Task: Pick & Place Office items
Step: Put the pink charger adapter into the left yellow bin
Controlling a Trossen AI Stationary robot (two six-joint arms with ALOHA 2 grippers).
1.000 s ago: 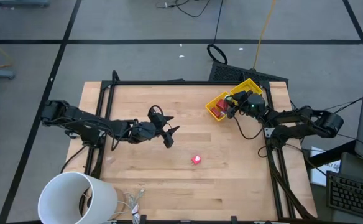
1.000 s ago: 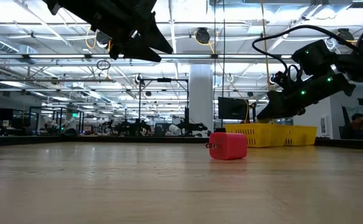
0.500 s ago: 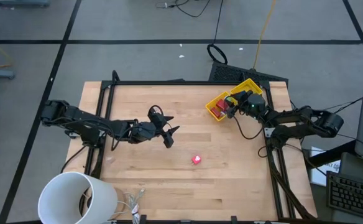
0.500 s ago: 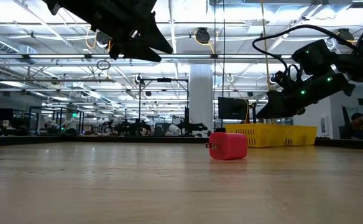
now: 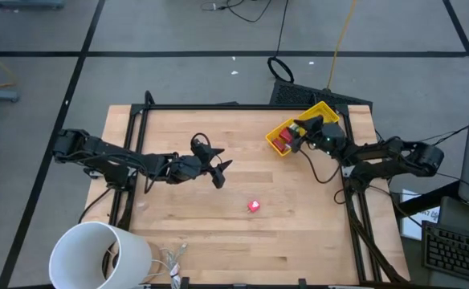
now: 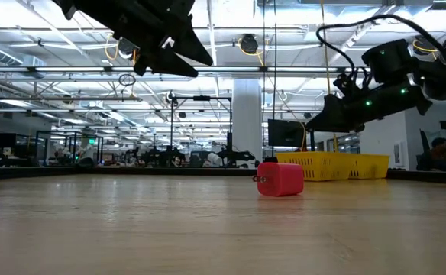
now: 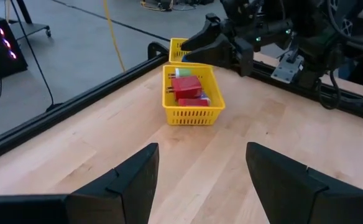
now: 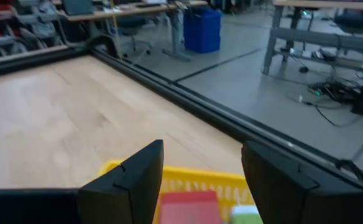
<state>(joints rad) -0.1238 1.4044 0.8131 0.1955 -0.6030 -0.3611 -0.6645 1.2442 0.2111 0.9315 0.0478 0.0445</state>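
Table: my work surface, both arms over it.
Yellow bin: far right corner; red blocks, green bit inside.
My right gripper: above bin, fingers apart, nothing between; drop step looks done.
My left gripper: mid-table, raised, fingers apart, empty.
Pink-red bit: alone on wood, near left gripper. Next, I judge: lower over it, close, carry to bin.

Bright, even overhead light; ceiling lamps glare in low view. Soft short shadows on surface. Right wrist view blurred; near surface in low view out of focus.
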